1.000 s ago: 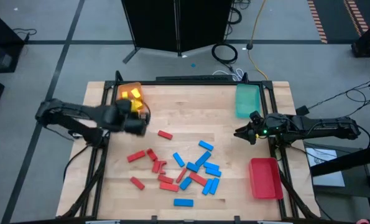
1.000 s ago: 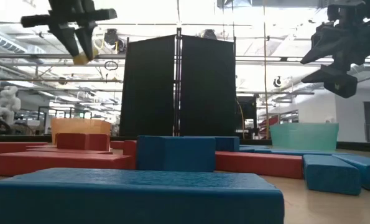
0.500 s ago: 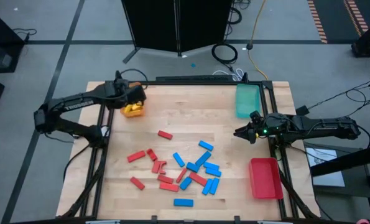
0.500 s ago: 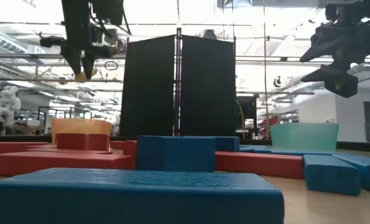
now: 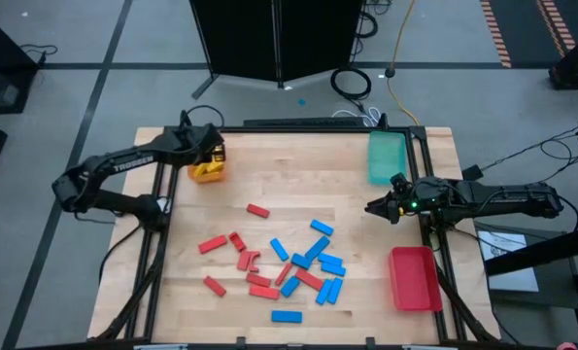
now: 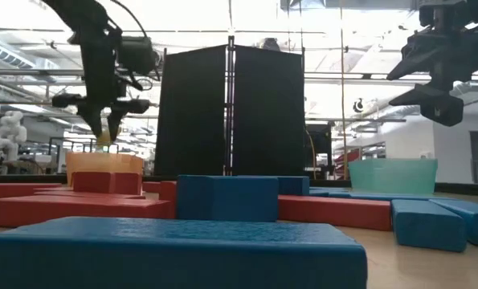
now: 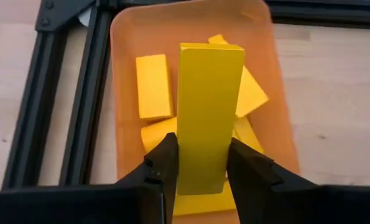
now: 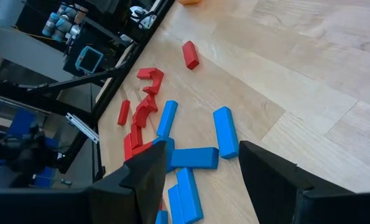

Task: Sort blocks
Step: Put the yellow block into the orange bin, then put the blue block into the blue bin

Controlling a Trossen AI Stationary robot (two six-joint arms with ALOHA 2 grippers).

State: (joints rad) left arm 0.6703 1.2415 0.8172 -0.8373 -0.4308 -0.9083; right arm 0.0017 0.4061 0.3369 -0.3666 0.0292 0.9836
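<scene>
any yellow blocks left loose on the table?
No: in the high view the loose blocks on the table are only red and blue; the yellow ones sit in the orange tray at the far left corner.

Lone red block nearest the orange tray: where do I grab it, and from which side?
Grip the lone red block across its narrow width at mid-length, coming straight down from above. It lies flat on the table, clear of the pile, with bare wood along both long sides.
</scene>
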